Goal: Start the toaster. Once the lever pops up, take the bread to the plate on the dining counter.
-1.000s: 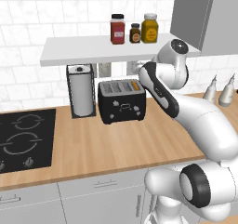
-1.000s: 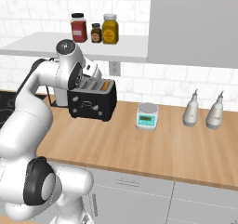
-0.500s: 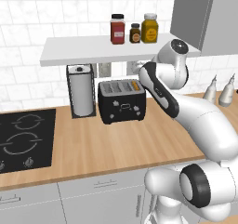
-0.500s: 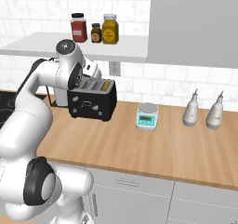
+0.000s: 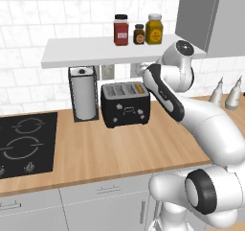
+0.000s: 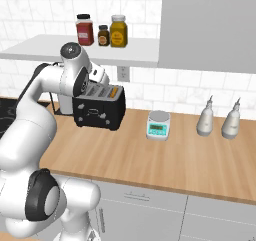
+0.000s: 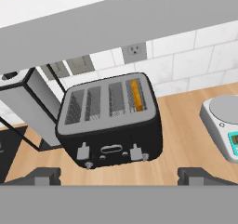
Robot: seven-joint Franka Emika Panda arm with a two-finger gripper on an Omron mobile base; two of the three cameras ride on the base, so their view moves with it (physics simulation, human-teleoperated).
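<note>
Black and boxy, the toaster sat in the middle of the hand view, on the wood worktop between the paper-towel holder at its left and a small kitchen scale well apart at its right. Its long axis ran side to side across the frame, with four slots cutting front to back and the two levers facing the camera near the lower edge.

The bread stood on edge in the rightmost slot, showing a golden strip of crust, its long edge running front to back along the slot. It would likely be light, stiff once toasted, yet crumbly, so a gentle pinch across the thin faces at the exposed top edge looked the best hold.

The gripper hovered above and in front of the toaster, jaws spread wide and empty, one fingertip at lower left and the other at lower right. The lever under the bread's side looked the likely target.
</note>
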